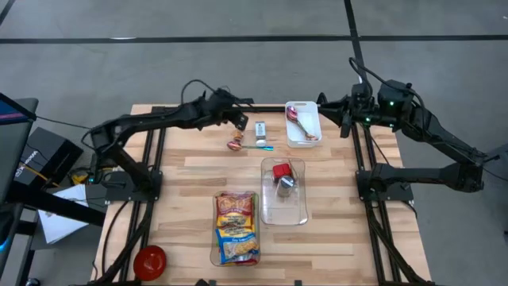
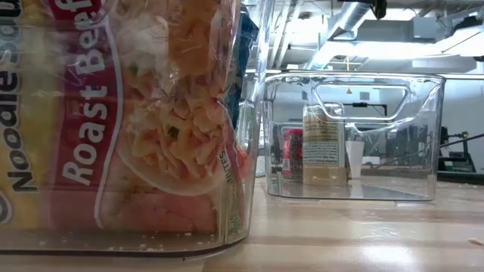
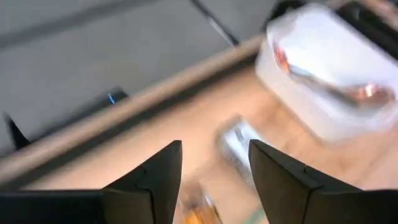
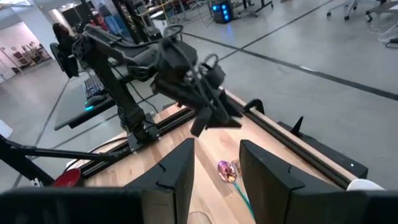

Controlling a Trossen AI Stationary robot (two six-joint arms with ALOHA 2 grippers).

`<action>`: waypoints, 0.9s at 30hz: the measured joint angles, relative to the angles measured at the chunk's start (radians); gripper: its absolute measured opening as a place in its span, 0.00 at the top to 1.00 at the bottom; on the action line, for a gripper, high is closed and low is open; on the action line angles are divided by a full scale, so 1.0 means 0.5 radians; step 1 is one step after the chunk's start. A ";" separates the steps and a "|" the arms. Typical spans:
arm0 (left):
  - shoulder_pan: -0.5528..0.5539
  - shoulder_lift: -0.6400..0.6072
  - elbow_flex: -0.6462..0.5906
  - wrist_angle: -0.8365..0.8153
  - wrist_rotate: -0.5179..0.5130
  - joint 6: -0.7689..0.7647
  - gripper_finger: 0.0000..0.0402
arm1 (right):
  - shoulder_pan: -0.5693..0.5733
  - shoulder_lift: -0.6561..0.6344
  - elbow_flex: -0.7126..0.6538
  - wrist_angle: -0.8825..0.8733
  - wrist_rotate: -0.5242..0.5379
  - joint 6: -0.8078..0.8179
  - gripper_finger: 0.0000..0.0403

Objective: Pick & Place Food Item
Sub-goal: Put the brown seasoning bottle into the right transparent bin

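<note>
A pink-and-orange spoon with a teal handle lies on the wooden table [image 1: 190,175]. It also shows in the right wrist view [image 4: 225,171]. A small silver packet [image 1: 260,127] lies just beyond it. My left gripper [image 1: 240,121] hovers open above these two, and the packet [image 3: 236,146] shows between its fingers. A white tray [image 1: 303,123] holds a spoon-like pink and silver item. My right gripper [image 1: 344,117] is open and empty beside the tray's right side, above the table's far right.
A clear bin [image 1: 283,191] mid-table holds a red item and a silver can. A second clear bin [image 1: 236,228] near the front holds a noodle soup packet [image 2: 113,113]. A red round object [image 1: 149,260] sits at the front left corner.
</note>
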 joint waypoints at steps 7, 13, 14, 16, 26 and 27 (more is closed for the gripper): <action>-0.058 0.184 0.001 -0.129 -0.063 -0.250 0.54 | 0.005 0.002 0.000 -0.060 -0.002 0.022 0.70; -0.123 0.335 0.001 -0.128 -0.278 -0.408 0.44 | 0.005 0.002 0.000 -0.070 -0.003 0.021 0.70; -0.130 0.367 0.001 -0.122 -0.288 -0.415 0.41 | 0.005 0.001 0.000 -0.087 -0.004 0.021 0.70; -0.132 0.418 0.001 -0.134 -0.304 -0.469 0.36 | 0.005 0.002 0.000 -0.115 -0.013 0.021 0.70; -0.138 0.595 0.001 -0.099 -0.279 -0.673 0.26 | 0.005 0.002 0.000 -0.176 -0.056 0.053 0.70; -0.145 0.622 0.001 -0.100 -0.264 -0.679 0.26 | 0.005 0.002 0.000 -0.176 -0.056 0.053 0.70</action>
